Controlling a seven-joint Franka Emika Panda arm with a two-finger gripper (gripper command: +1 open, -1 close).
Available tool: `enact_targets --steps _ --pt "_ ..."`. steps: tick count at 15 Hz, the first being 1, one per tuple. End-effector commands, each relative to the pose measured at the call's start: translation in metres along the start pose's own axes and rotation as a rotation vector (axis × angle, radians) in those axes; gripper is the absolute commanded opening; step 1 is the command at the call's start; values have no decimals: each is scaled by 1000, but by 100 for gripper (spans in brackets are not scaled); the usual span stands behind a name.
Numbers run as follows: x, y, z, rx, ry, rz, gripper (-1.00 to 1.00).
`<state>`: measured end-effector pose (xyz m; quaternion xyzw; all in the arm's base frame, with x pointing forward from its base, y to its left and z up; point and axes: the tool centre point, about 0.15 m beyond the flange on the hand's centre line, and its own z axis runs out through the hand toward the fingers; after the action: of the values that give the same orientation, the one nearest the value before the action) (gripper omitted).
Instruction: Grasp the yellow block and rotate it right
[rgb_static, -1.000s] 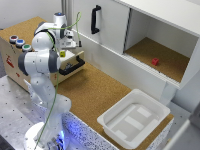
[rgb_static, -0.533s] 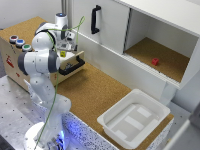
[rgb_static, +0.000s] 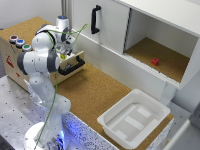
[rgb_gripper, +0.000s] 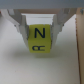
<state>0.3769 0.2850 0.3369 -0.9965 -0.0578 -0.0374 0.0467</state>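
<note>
Claw (rgb_gripper: 39, 34) fingers clamp opposite sides of the yellow block (rgb_gripper: 39, 39).

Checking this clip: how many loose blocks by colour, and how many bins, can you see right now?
Yellow block, between the gripper fingers: 1
Red block, in the open cabinet: 1
White bin: 1
Total: 3
</note>
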Motion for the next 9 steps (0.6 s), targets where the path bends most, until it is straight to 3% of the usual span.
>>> enact_targets --steps 1,4,5,9 --pt "20 2 23 55 12 102 -100" --pt "22 -7 12 21 -6 -2 -100" --pt "22 -9 5 9 -17 -18 100" --pt "15 -36 -19 31 28 -179 100"
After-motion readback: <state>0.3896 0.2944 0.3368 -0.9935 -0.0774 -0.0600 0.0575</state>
